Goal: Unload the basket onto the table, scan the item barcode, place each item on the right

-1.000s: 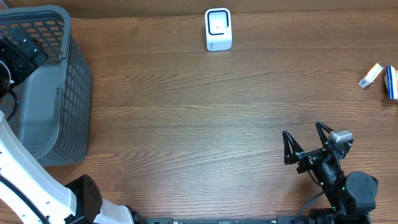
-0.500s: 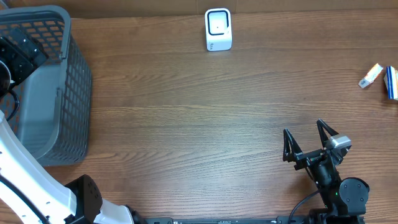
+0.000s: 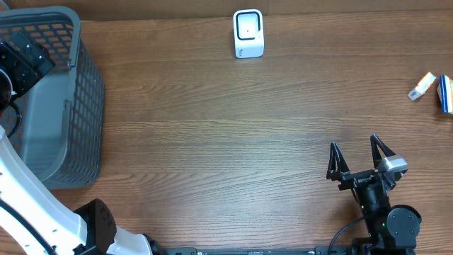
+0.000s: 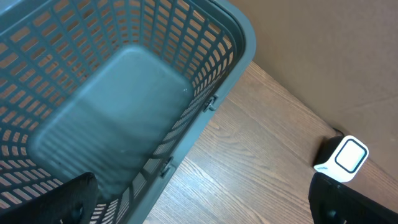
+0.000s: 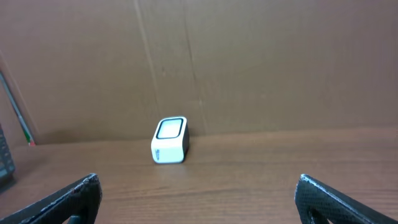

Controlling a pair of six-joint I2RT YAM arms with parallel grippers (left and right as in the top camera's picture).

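Observation:
A white barcode scanner (image 3: 248, 33) with a dark window stands at the table's far edge, also seen from the left wrist (image 4: 341, 158) and the right wrist (image 5: 170, 140). Two small items lie at the far right edge: a white box (image 3: 422, 86) and a blue-and-white pack (image 3: 445, 93). My right gripper (image 3: 353, 142) hovers low near the front right, open and holding nothing, its fingers pointing toward the scanner (image 5: 198, 186). My left gripper (image 4: 208, 206) hangs open over the grey basket, nothing between its fingers.
A grey plastic basket (image 3: 74, 35) fills the far left of the table, and the left wrist view shows nothing inside it (image 4: 242, 31). A brown cardboard wall (image 5: 249, 62) backs the table behind the scanner.
My right gripper has shifted a little to the right, turning to point straighter at the far side. The left arm has not moved.

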